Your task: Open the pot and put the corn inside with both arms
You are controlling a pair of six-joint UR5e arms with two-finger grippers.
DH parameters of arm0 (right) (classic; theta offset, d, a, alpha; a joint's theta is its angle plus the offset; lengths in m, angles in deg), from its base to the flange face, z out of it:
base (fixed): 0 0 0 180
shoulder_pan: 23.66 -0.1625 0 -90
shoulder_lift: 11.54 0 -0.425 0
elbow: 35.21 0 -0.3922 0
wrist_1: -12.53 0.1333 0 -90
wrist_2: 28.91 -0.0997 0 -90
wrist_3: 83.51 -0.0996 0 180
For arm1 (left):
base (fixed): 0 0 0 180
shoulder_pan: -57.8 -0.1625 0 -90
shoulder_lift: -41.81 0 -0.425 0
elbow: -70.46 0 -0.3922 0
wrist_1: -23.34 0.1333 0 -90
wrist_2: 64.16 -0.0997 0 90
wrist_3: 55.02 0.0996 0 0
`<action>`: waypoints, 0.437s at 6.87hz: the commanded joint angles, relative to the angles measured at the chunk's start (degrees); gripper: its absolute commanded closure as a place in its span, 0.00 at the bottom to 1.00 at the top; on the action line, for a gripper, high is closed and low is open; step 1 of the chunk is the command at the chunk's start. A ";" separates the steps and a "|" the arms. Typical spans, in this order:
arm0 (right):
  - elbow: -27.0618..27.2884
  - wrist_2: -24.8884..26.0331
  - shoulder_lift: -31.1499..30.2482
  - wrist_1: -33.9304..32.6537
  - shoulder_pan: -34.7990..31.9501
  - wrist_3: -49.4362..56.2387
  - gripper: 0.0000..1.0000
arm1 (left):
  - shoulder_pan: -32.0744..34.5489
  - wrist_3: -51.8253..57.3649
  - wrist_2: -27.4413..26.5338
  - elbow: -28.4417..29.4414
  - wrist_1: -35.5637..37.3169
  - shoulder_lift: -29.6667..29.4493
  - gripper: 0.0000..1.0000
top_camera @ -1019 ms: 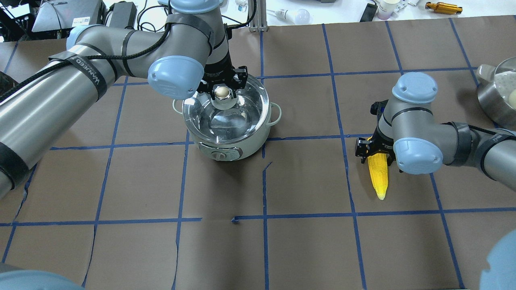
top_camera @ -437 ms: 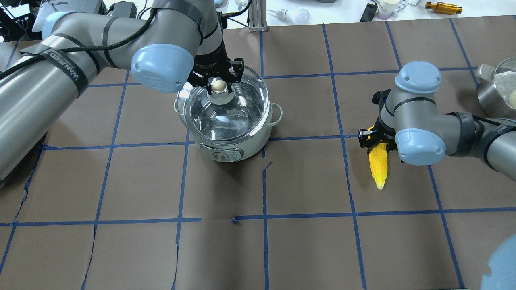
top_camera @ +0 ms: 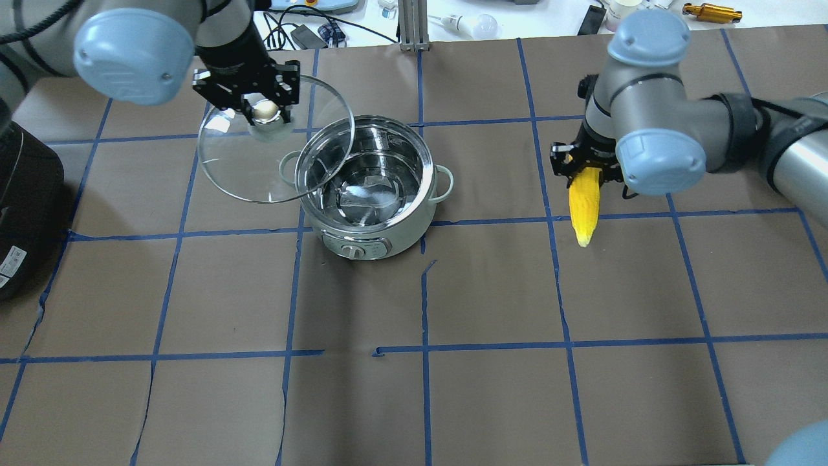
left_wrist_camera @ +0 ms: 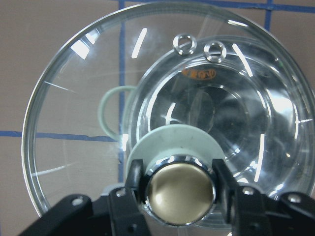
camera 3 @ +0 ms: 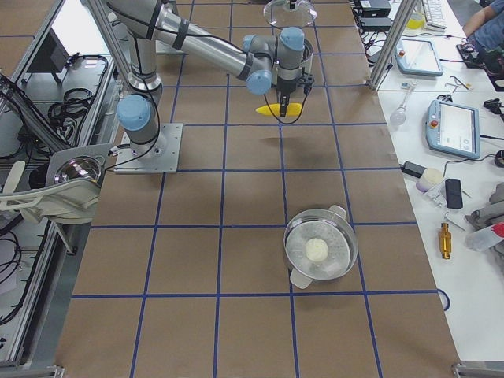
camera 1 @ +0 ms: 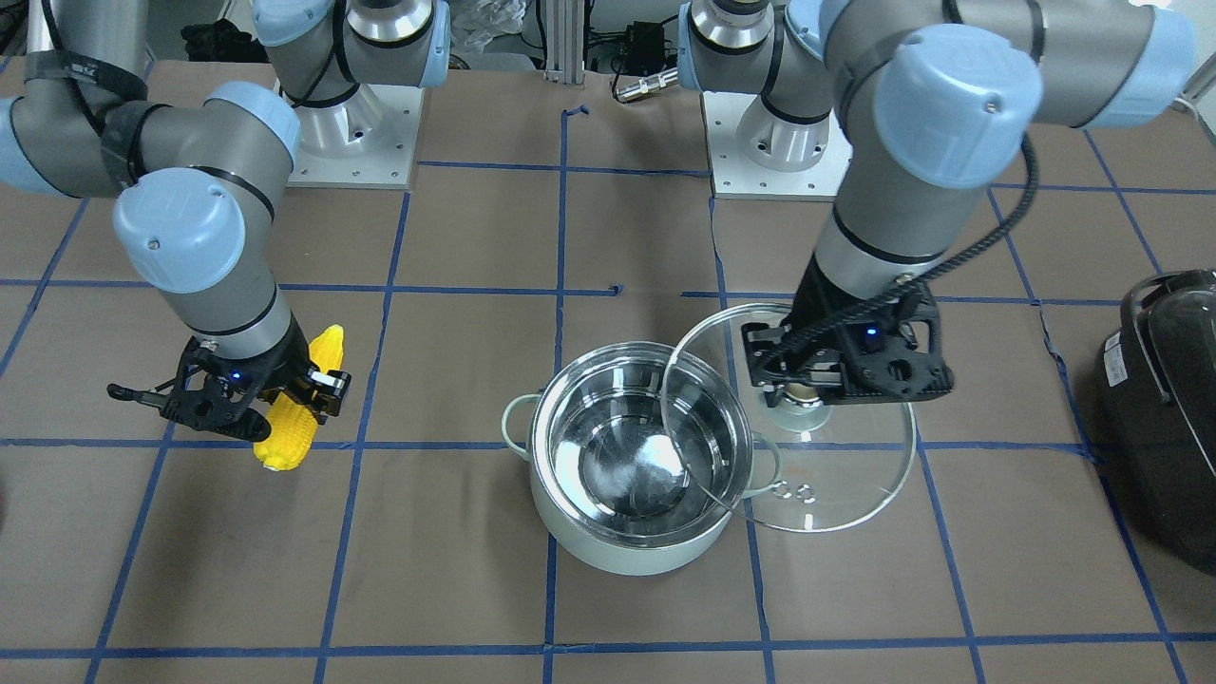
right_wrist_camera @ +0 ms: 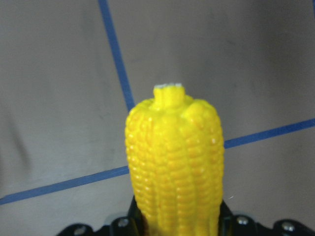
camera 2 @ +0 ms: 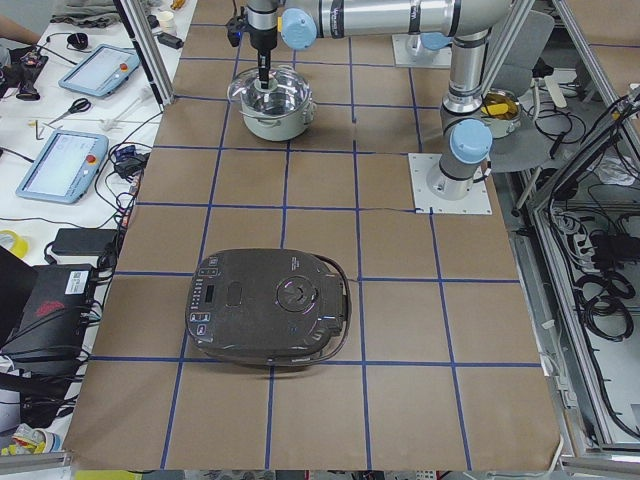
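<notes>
The mint-green pot [top_camera: 404,236] stands open mid-table, its steel inside empty; it also shows in the front view [camera 1: 627,556]. My left gripper [top_camera: 262,109] is shut on the knob [left_wrist_camera: 181,191] of the glass lid [top_camera: 246,175]. It holds the lid in the air, left of the pot, with the lid's edge over the pot's left rim. In the front view the lid [camera 1: 836,484] is on the right. My right gripper [top_camera: 585,167] is shut on the yellow corn [top_camera: 582,207] at its thick end and holds it above the table, right of the pot. The corn fills the right wrist view [right_wrist_camera: 174,167].
A large black appliance [top_camera: 19,194] sits at the table's left edge, near the left arm. A steel bowl with a pale ball [camera 3: 319,250] stands at the table's right end. Tablets and tools lie on the bench beyond the far edge.
My left gripper has lifted the lid off the pot and carried it left and up. My right gripper has raised the corn off the table and moved it toward the far side.
</notes>
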 commanded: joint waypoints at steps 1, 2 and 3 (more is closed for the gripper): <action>-16.84 0.09 4.83 11.57 -11.32 -10.14 1.00 | -12.71 13.61 0.05 -2.60 2.23 -0.49 0.65; -22.83 0.09 11.22 11.44 -17.56 -15.49 1.00 | -17.82 19.24 0.40 -4.87 4.51 -1.28 0.65; -30.72 0.09 17.11 11.44 -21.10 -19.72 1.00 | -20.22 22.34 0.49 -8.72 7.58 -1.64 0.66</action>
